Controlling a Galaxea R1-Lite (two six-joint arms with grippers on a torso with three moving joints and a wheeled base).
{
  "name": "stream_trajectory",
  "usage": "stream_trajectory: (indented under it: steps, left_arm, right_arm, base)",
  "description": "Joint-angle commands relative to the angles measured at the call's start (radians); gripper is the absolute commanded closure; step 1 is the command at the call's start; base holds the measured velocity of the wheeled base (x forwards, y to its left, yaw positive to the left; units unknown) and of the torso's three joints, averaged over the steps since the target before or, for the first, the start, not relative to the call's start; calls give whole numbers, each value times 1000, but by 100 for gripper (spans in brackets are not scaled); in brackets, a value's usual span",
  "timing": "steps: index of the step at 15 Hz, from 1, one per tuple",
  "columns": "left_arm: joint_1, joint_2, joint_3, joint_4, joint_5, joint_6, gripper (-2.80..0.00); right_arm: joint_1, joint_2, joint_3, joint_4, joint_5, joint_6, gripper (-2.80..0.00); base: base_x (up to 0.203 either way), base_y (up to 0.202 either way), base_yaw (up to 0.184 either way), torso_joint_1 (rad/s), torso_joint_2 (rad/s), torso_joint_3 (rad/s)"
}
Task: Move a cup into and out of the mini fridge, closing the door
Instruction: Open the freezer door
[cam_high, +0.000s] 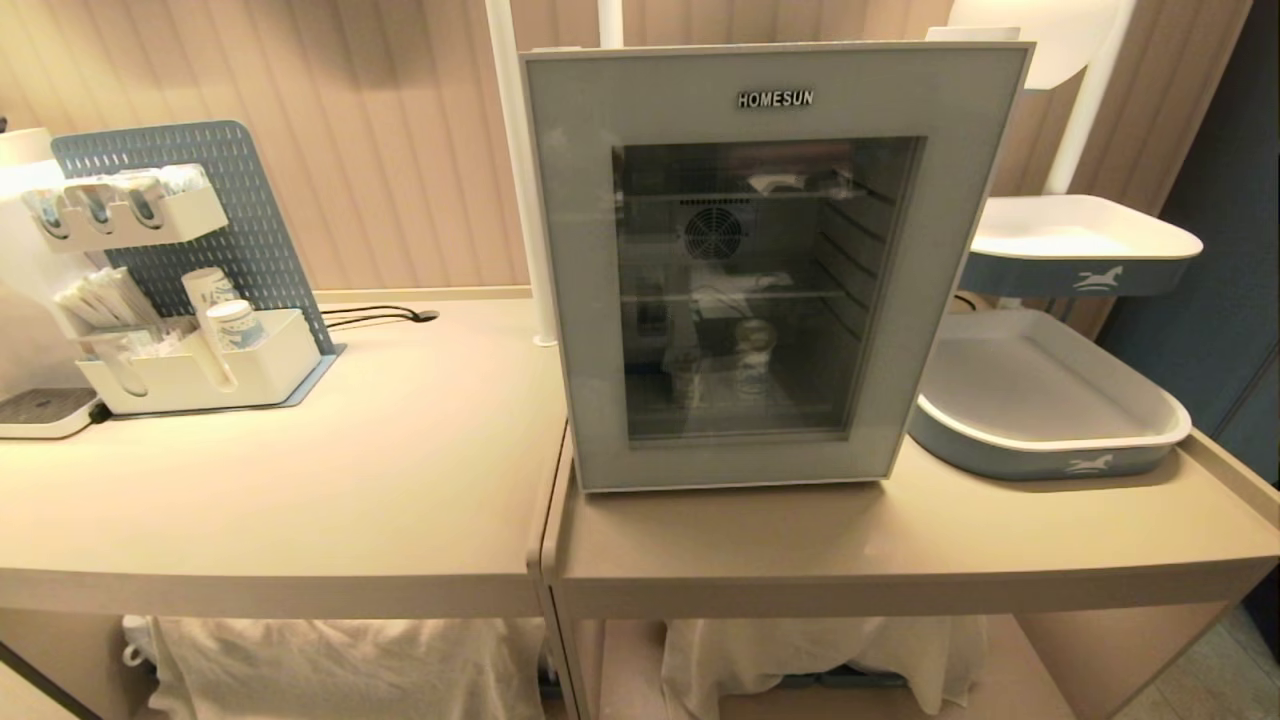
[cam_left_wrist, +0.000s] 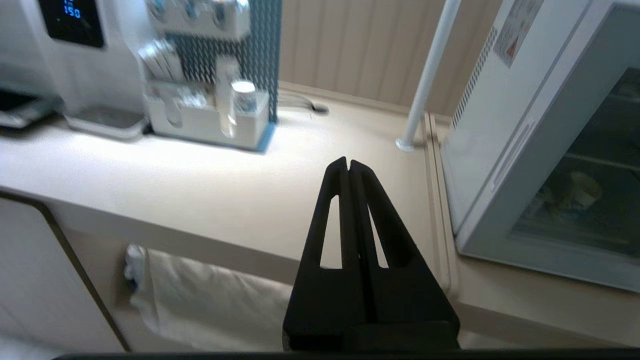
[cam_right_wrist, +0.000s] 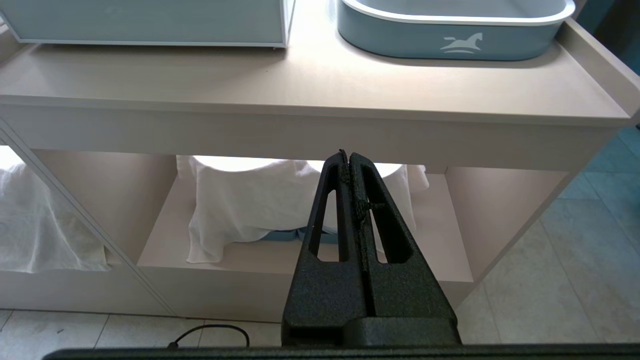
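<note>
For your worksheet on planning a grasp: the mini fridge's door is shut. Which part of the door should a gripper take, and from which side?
Probably the recessed handle, a long groove in the door edge on the robot's left. Come from that side, where the left gripper is; the flat front offers no grip.

The left gripper (cam_left_wrist: 348, 162) has its two black jaws pressed flat together, holding nothing, pointing forward and slightly down. The right gripper (cam_right_wrist: 348, 154) is likewise closed and empty, hanging lower. Neither arm shows in the head view.
</note>
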Motion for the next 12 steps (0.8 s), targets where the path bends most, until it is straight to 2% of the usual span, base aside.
stream_trajectory:
  steps: [1,2,4,5,7,9,10,11,12]
  left_arm:
    - [0,376,-182,82,-79,-38,0]
    - [13,477,-249,109,-211,-45,0]
    - [78,689,-360,125,-606,-11,0]
    - [108,775,-390,108,-776,24,0]
    - [161,919,-406,27,-1158,145,0]
    - [188,1036,-397,-53,-1439,249,0]
    - [196,1083,-390,-76,-1531,290,0]
    - [200,1117,-372,-92,-1578,359,0]
    - [200,1152,-355,-107,-1611,456,-280]
  right_arm:
    - [0,0,-1,1,0,-1,0]
    - [1,0,-1,1,0,-1,0]
    - [0,0,-1,1,0,-1,0]
    - [0,0,-1,1,0,-1,0]
    - [0,0,0,1,0,0,0]
    - [0,0,1,-1,-1,1,0]
    - [0,0,1,-2,-2,2,0]
    - [0,0,1,-2,-2,2,0]
    - [0,0,1,-2,0,2,0]
  base:
    - [0,0,0,0,0,0]
    - [0,0,0,0,0,0]
    - [0,0,0,0,0,0]
    - [0,0,0,0,0,0]
    - [0,0,0,0,0,0]
    - [0,0,0,0,0,0]
    - [0,0,0,0,0,0]
    - [0,0,0,0,0,0]
    - [0,0,0,0,0,0]
